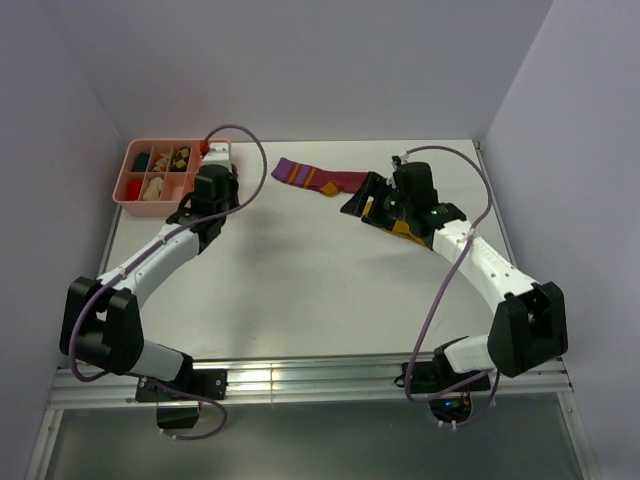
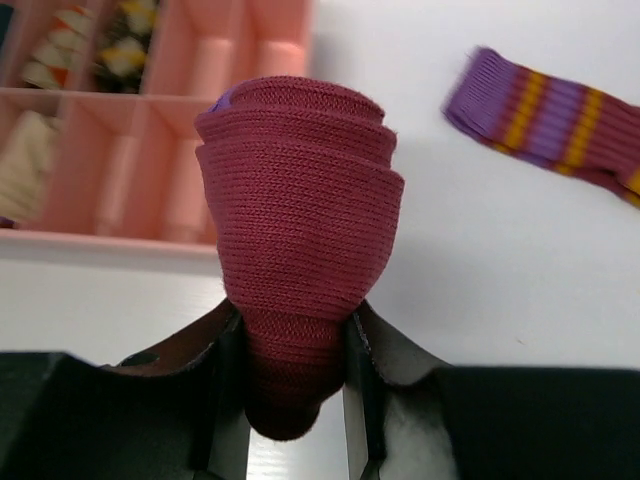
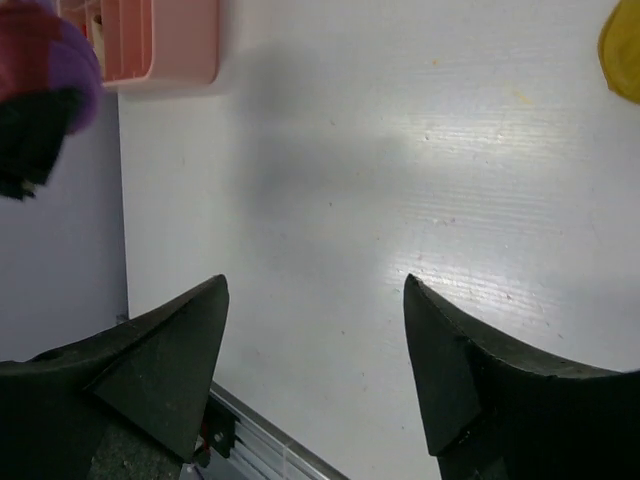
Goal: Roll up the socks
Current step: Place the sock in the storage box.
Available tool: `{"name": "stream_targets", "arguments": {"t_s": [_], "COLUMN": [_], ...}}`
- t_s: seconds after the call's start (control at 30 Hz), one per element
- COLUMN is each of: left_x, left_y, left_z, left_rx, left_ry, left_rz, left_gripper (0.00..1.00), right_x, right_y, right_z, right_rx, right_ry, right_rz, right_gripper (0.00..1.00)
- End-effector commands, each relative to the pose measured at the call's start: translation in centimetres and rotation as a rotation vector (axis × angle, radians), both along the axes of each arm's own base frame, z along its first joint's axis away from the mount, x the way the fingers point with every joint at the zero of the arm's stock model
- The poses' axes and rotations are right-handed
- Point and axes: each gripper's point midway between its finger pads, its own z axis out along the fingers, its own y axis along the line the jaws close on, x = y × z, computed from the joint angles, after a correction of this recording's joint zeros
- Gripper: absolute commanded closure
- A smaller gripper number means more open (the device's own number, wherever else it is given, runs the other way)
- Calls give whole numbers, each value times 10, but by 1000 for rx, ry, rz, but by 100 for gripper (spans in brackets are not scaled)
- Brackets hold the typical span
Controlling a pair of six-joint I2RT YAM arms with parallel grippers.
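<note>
Jaws of the left gripper [image 2: 290, 335] pinch the lower end of a rolled maroon sock [image 2: 300, 190], whose tight coil stands up out of the grip. Just beyond it we see the pink tray [image 2: 90, 238], its compartments already holding some bundled items we cannot identify. The right gripper [image 3: 316, 285] is spread wide and holds nothing, hovering over the bare table [image 3: 400, 150].

We judge that one roll is finished and is being carried to the tray. The next move calls for lining the roll up over a free compartment before letting go, so that the coil does not spring open.

Farther out, a flat maroon sock [image 1: 312, 177] with a purple, orange-striped cuff lies unrolled at the far side of the table. A yellow sock [image 1: 402, 228] shows partly beneath the right arm. We find no brand, label or legible writing anywhere.
</note>
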Motion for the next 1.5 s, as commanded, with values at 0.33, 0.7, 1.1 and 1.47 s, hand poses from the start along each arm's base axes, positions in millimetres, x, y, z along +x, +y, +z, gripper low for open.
{"name": "stream_targets", "arguments": {"t_s": [0.33, 0.7, 1.1, 1.47], "left_x": [76, 91, 101, 102], "left_y": [133, 179, 185, 191], "left_z": [6, -51, -97, -116], "left_rx": [56, 19, -3, 2], "left_ry": [83, 255, 374, 437], "left_rz": [115, 162, 149, 157], "left_gripper": [99, 99, 96, 67], "right_x": [-27, -27, -29, -30], "right_y": [-30, -38, -41, -38], "right_z": [-9, -18, -28, -36], "right_rx": [-60, -59, -71, -70], "right_ry": [-44, -36, -23, -17], "right_rz": [18, 14, 18, 41], "right_gripper": [23, 24, 24, 24]}}
